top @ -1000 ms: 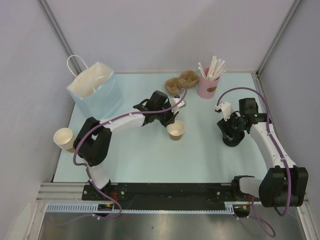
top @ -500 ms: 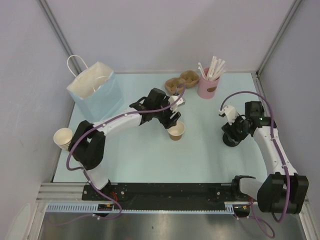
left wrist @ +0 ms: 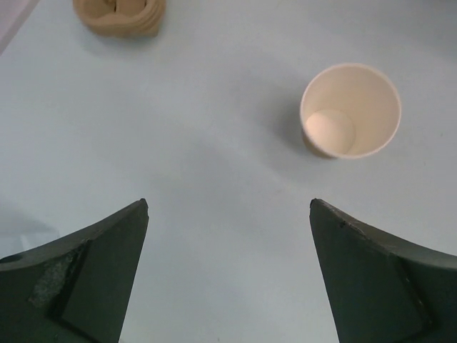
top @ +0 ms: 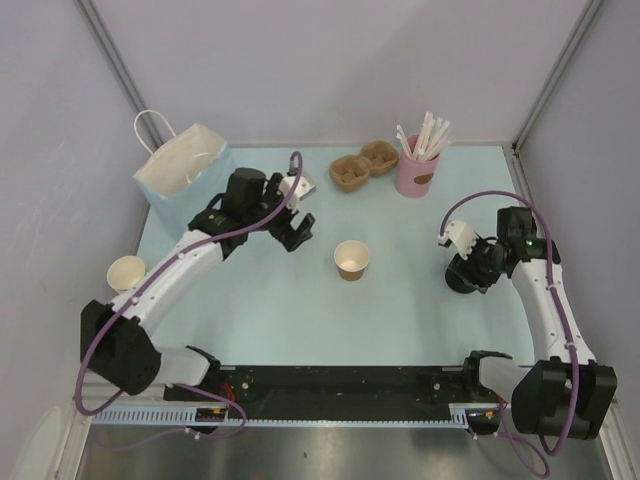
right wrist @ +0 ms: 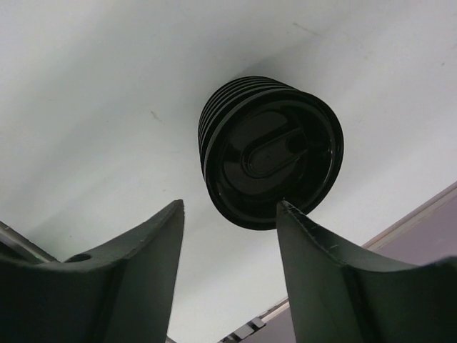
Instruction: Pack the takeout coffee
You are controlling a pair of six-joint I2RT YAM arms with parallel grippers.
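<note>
Left arm has pulled back from the cup (top: pixel 351 259) toward the bag (top: pixel 190 185). Spare cups (top: pixel 127 272) sit at the table's left edge. Left gripper (top: pixel 294 234) hangs between bag and cup, jaws spread wide, nothing in them. Cup stands upright mid-table, lidless, cream inside, apart from both arms. Carrier (top: pixel 364 166) and pink straw cup (top: pixel 415 172) sit at the far edge. Right gripper (right wrist: pixel 228 204) hovers over the black lid stack (right wrist: pixel 271 150), jaws partly apart, gripping nothing; one fingertip (right wrist: pixel 293 214) overlaps the top lid's rim.
</note>
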